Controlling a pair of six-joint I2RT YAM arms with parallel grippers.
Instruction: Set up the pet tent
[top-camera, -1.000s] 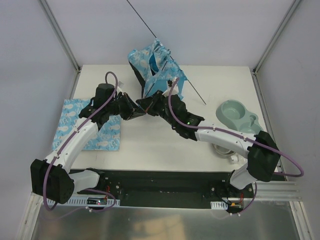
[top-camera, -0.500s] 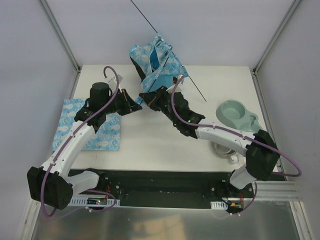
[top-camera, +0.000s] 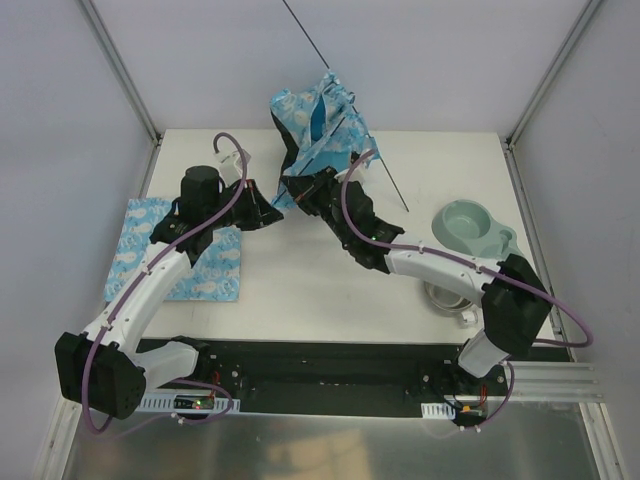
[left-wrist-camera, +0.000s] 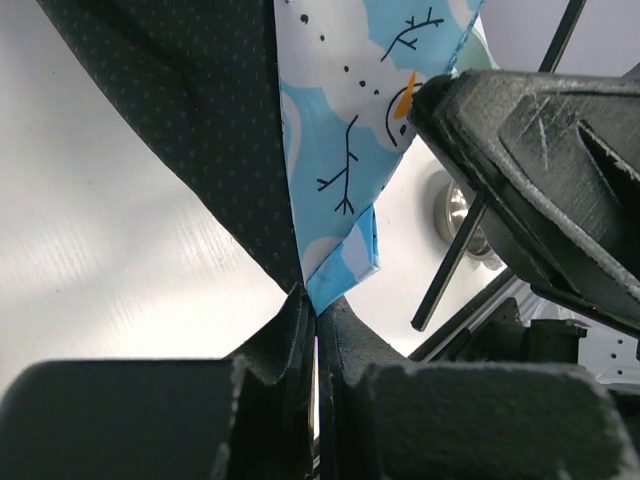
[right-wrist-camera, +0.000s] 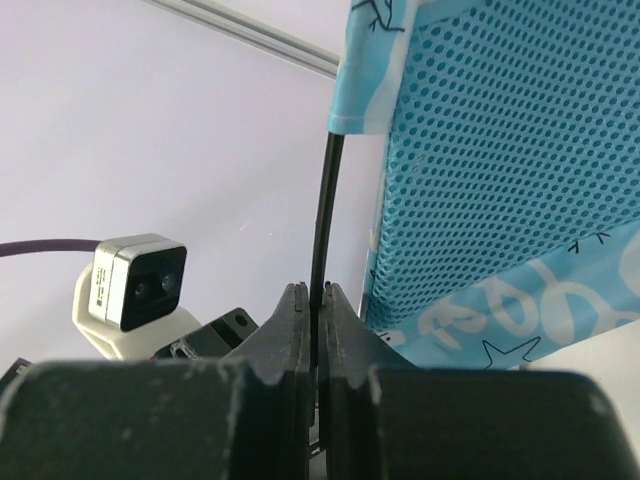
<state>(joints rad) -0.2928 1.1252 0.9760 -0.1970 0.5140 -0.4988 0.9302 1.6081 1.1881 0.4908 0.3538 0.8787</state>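
Seen from above, a white table (top-camera: 300, 290) has two robot arms bolted at its near edge, at 6 o'clock. At 8 o'clock a flat blue mat (top-camera: 215, 272) with white print lies on the table, partly under the left arm. At 3 o'clock a pale green bowl (top-camera: 470, 228) sits on the table, well apart from the cloth.

Both arms reach inward and meet just past the table's middle. The left gripper (top-camera: 272, 207) comes in from 9 o'clock and the right gripper (top-camera: 298, 183) from 4 o'clock, their tips close together.

The pet tent (top-camera: 322, 125) is at 12 o'clock, at the far middle of the table. It is a bunched heap of blue cloth with white print, not spread out, and its lower end is at the two grippers. A thin black pole (top-camera: 312, 42) sticks out of it towards 12 o'clock.

In the left wrist view, the left gripper (left-wrist-camera: 315, 305) is clenched on the lower edge of the pet tent (left-wrist-camera: 340, 130), where dark dotted cloth meets blue snowman print. In the right wrist view, the right gripper (right-wrist-camera: 316, 295) is clenched on the black pole (right-wrist-camera: 325, 220), which runs straight up beside a blue mesh panel (right-wrist-camera: 510, 150) of the tent.
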